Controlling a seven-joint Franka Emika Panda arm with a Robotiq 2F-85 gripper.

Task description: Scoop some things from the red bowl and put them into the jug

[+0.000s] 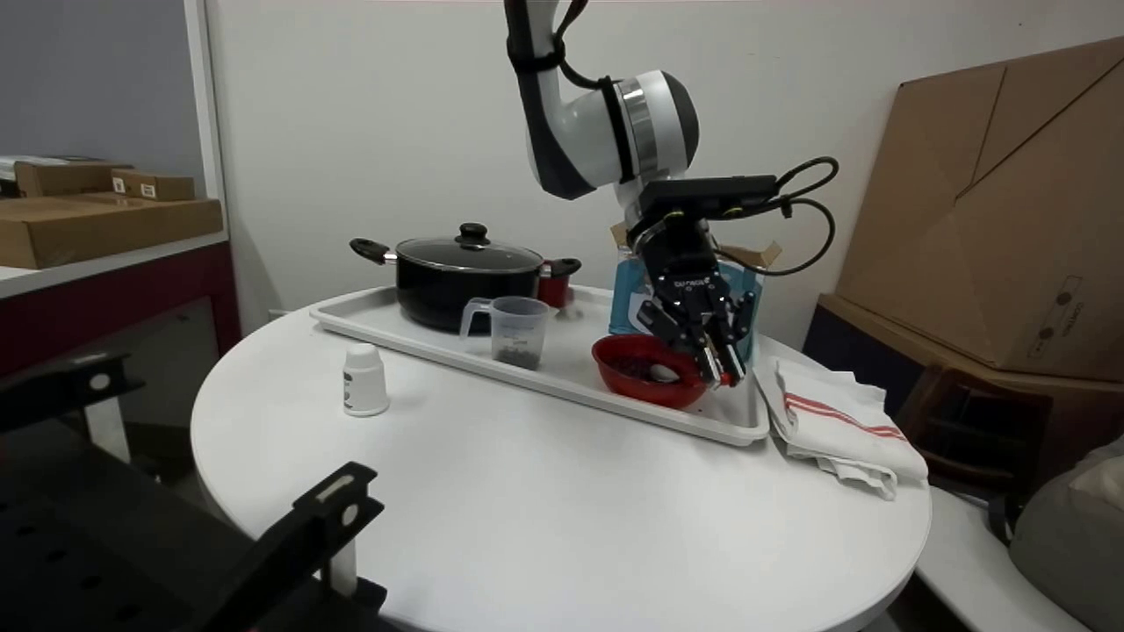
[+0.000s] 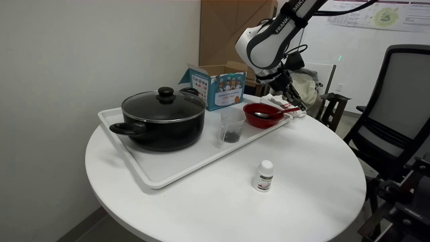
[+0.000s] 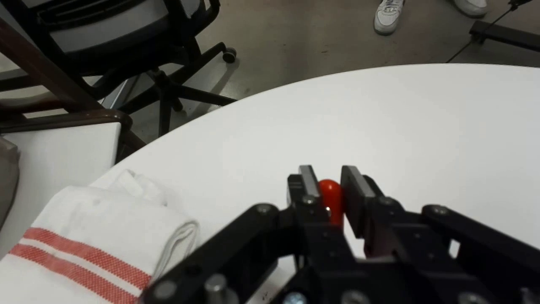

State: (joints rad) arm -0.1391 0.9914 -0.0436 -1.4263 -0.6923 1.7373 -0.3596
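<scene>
Nearest the wrist camera we see the tool (image 3: 331, 177), its two fingers (image 3: 356, 181) clamped on the red handle of a spoon (image 3: 332, 196), which fills the gap between them. In an exterior view we trace this tilted handle down across the rim of the red bowl (image 2: 263, 122) to the metal head inside, near dark pieces (image 1: 630, 365) too small to identify; whether the handle touches the rim we cannot tell. The red bowl stands upright toward one end of a white tray (image 2: 181, 159), which rests on the round white worktop (image 1: 571, 509). On the same tray we locate the jug (image 1: 520, 326), a clear measuring cup, upright between the red bowl and a black pot (image 2: 164, 132) and apart from both, with a shallow layer of dark grains (image 1: 516, 358) at its base. A glass lid (image 2: 151, 107) covers the pot. Behind the red bowl we note a blue printed box (image 2: 230, 90) with raised flaps. A folded towel (image 3: 114, 219) with red stripes lies just beside the tray, and a white bottle (image 2: 263, 176) stands capped outside it, on the worktop
</scene>
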